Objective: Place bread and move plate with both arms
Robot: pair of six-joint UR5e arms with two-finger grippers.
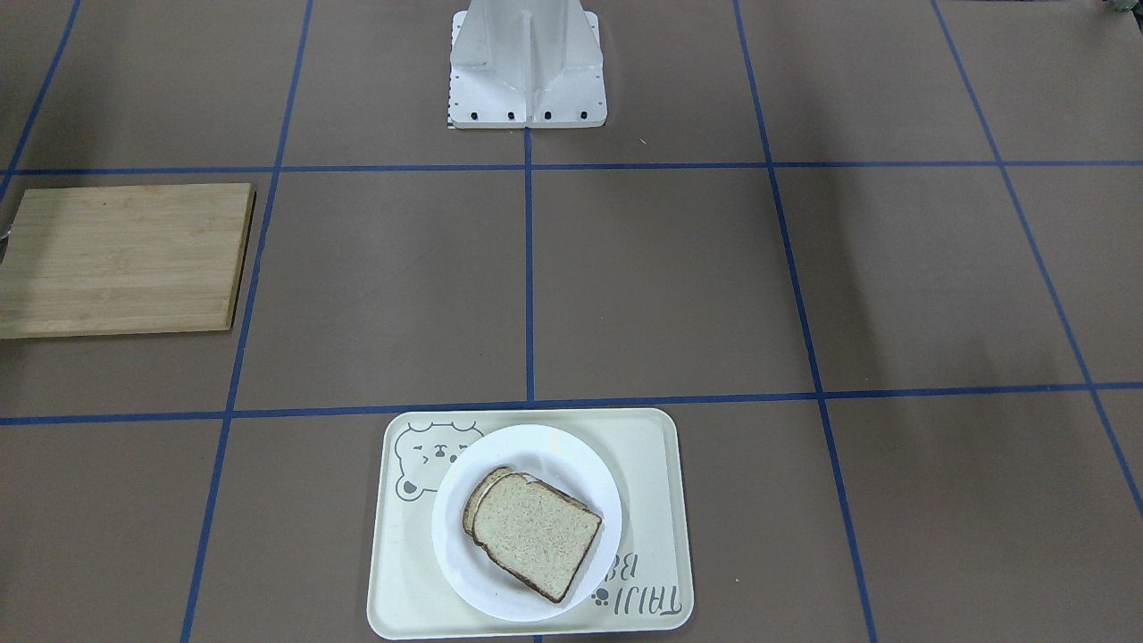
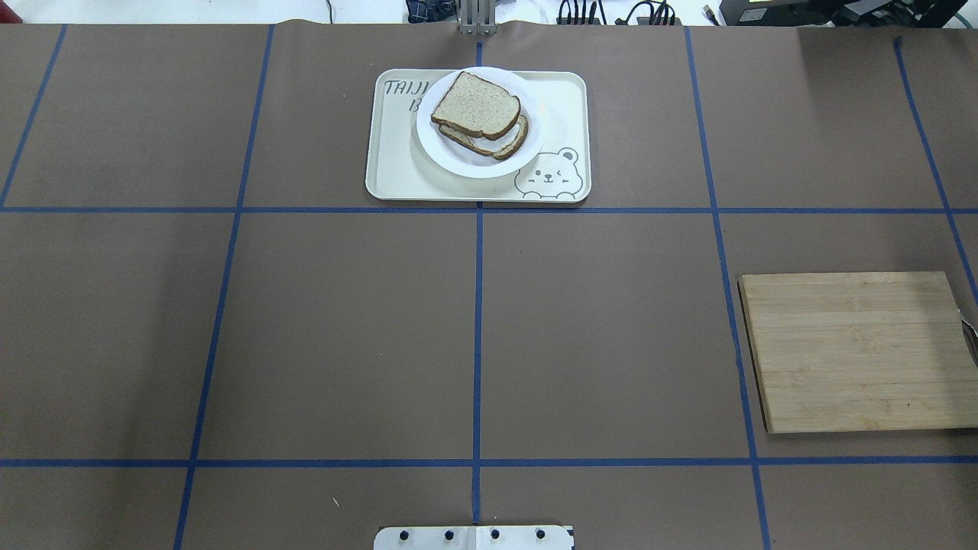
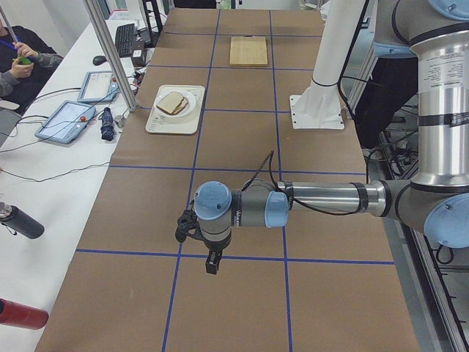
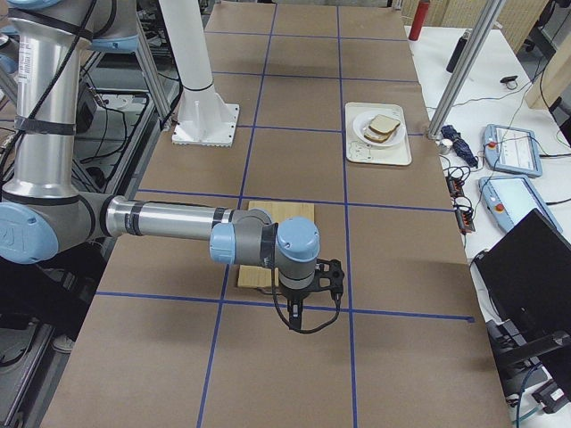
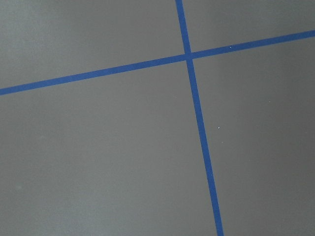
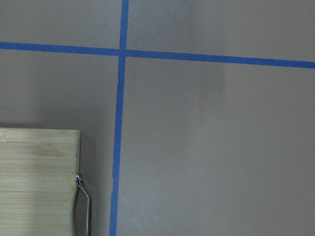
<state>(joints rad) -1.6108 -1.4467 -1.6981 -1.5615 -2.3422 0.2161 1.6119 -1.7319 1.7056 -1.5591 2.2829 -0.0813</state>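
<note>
- The left tool (image 3: pixel 210 265) hangs fingers-down over bare surface, well away from the tray (image 2: pixel 565 99) toward the robot's left end. Only a side view shows it, so I cannot tell whether its fingers are spread or pressed together. Nothing appears to be in it.
- The right tool (image 4: pixel 301 319) hangs the same way well off the tray's other side, above bare surface just past the handle edge of a wooden cutting board (image 2: pixel 856 351). Its finger state cannot be judged either.
- Both arms are parked wide of the tray, probably to keep clear of it; neither is near enough to act on anything.
- The bread (image 2: pixel 475 105) lies flat on top of a second slice that peeks out beneath it. Both sit on the plate (image 2: pixel 458 162), which rests inside the tray, partly covering its printed lettering and beside its bear drawing.
- Judging from this layout, the placing and the plate move look finished.
- The surface (image 2: pixel 344 328) is brown, matte and gridded with blue tape. The tray sits on its far side from the white base (image 1: pixel 527 67).
- Beyond the tray stands a white bench with tablets and cables, and a seated person (image 3: pixel 18 59).
</note>
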